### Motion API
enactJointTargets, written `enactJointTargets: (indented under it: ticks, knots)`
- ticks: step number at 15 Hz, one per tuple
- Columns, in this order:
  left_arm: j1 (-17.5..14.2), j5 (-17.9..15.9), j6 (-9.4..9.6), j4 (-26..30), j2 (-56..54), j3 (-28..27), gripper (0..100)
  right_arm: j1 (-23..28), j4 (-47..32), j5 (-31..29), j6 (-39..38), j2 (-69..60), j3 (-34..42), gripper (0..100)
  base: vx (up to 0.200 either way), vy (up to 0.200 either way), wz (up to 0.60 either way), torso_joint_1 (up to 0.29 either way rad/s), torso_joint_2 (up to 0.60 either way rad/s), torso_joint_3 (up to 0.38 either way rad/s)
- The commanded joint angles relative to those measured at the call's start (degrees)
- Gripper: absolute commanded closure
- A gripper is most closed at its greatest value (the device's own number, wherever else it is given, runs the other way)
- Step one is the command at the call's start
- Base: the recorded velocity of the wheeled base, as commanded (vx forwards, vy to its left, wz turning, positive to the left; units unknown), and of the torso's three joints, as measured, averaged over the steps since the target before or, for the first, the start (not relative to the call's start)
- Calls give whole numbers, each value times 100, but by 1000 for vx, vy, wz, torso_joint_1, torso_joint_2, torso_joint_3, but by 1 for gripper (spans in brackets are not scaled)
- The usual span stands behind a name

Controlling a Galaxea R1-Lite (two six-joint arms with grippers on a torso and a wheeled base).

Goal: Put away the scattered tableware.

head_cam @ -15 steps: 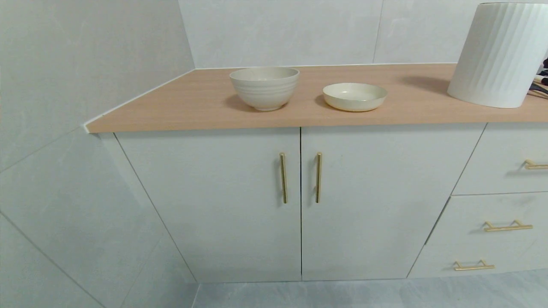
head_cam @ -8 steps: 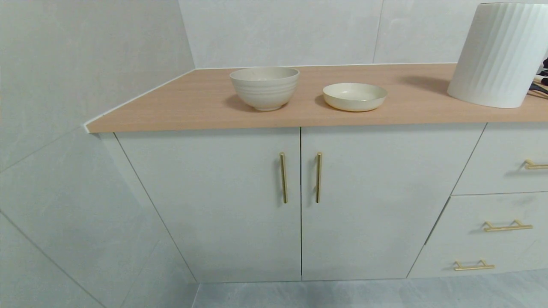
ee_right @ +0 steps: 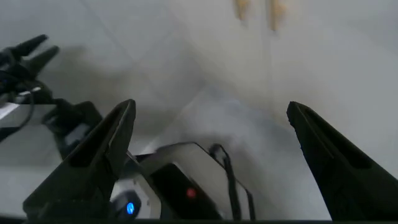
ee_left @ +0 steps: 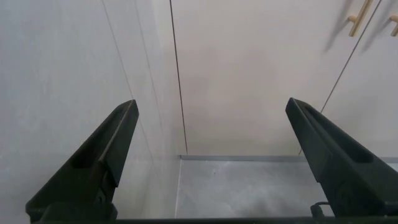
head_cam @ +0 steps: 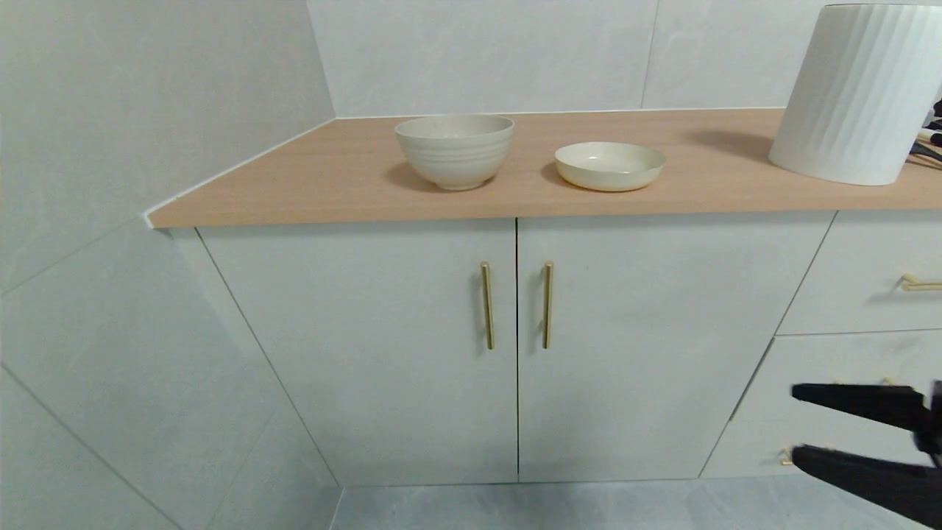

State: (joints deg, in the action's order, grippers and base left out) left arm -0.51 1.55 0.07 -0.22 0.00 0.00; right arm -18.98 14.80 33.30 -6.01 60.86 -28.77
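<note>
On the counter (head_cam: 309, 184), the head view has bowl (head_cam: 454, 151) left of dish (head_cam: 609, 166); wrist views show left gripper (ee_left: 211, 109) and right gripper (ee_right: 211, 106) spread, empty.

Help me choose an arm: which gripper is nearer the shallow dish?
Right, probably. The right gripper hangs below and right of the shallow dish, before the drawers. The left gripper sits low, facing the foot of the left cabinet door by the floor.

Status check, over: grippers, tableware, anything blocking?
Left gripper open, empty; right gripper open, low by the drawers. Bowl and shallow dish untouched on the counter. Cabinet doors shut below them.
</note>
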Motion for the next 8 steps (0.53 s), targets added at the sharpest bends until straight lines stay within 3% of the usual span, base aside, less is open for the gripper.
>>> enactJointTargets:
  ticks: [1, 5, 8]
  knots:
    - [-2, 3, 1, -4, 0, 0, 0, -651, 1473, 71, -208, 2299, -823, 0, 0, 0, 0, 0, 0, 0]
    - [-2, 3, 1, -4, 0, 0, 0, -765, 1675, 80, -612, 3354, -2089, 0, 0, 0, 0, 0, 0, 0]
    - [-2, 3, -7, -4, 0, 0, 0, -818, 1684, 71, -638, 3846, -2379, 0, 0, 0, 0, 0, 0, 0]
